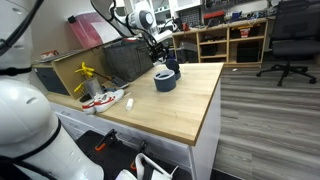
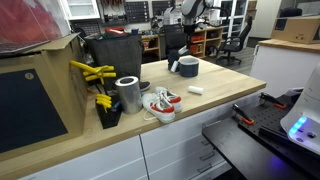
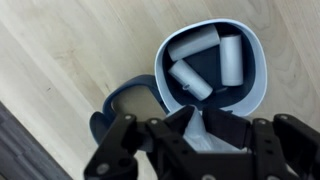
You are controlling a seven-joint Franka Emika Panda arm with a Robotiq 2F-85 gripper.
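In an exterior view we see the gripper (image 1: 160, 57) just above the bowl (image 1: 166, 80) on the wooden table (image 1: 175, 112). In the wrist view, white cylinders (image 3: 190, 78) lie inside the bowl. The jaws stand narrow, and we cannot tell whether they grip anything.

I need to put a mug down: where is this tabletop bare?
Free: the light wooden tabletop from the dark round bowl, under the tool, out to its edges, save one small white piece. Crowded: the end where white-and-red sneakers, silver metal can and yellow clamps cluster.
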